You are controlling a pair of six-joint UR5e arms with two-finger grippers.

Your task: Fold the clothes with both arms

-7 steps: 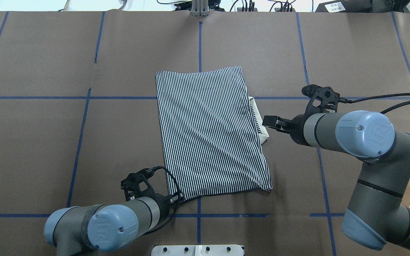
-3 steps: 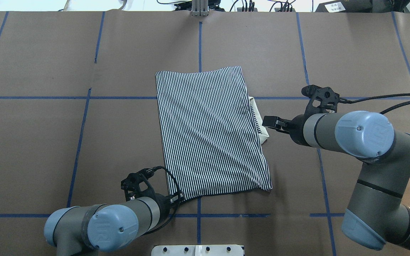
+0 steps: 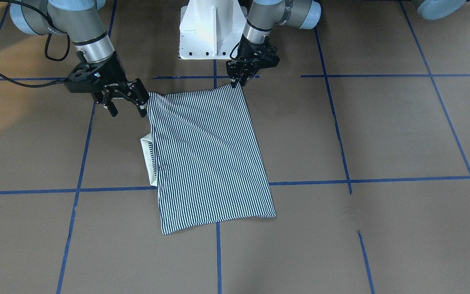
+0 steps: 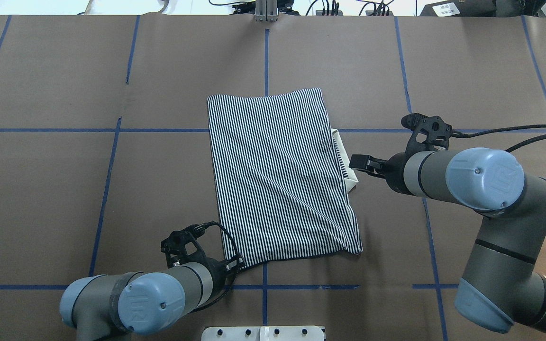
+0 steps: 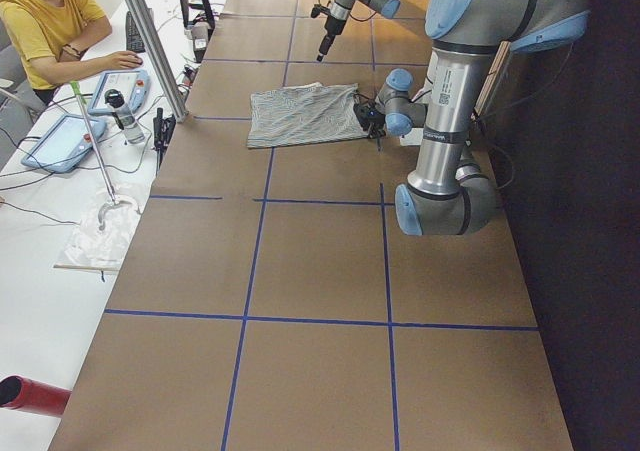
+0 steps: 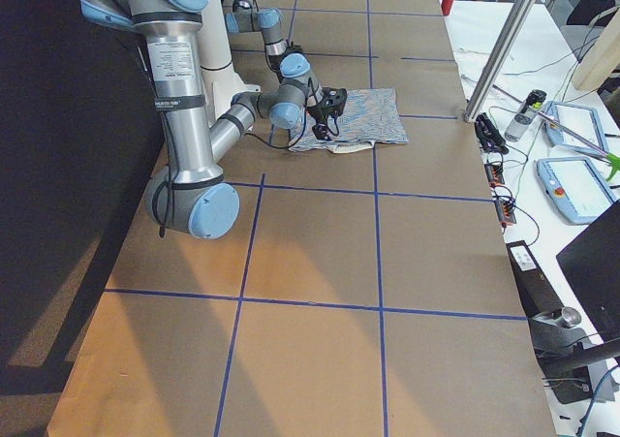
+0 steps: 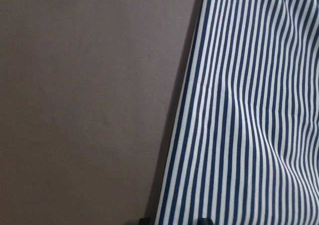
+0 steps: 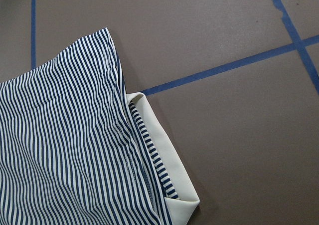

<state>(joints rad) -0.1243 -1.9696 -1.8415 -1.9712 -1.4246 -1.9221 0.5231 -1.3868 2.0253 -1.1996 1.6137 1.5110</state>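
the striped polo shirt (image 4: 277, 175) lies folded to a rectangle on the surface (image 4: 64, 189), the left pincer (image 3: 235, 83) at its robot-side corner, clenched or not i cannot tell, the right pincer (image 3: 127, 112) released beside the collar edge, which it likely must grasp for the next fold.

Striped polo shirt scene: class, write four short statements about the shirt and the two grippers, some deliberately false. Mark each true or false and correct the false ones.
1. The navy-and-white striped polo shirt lies folded into a rough rectangle on the brown paper-covered table. True.
2. The plain white collar sticks out on the left arm's side. False: it pokes out on the right arm's side.
3. The black two-finger right gripper is shut on the collar. False: its jaws stand open beside the shirt, gripping nothing.
4. The black left gripper is at a shirt corner on the robot's side. True.
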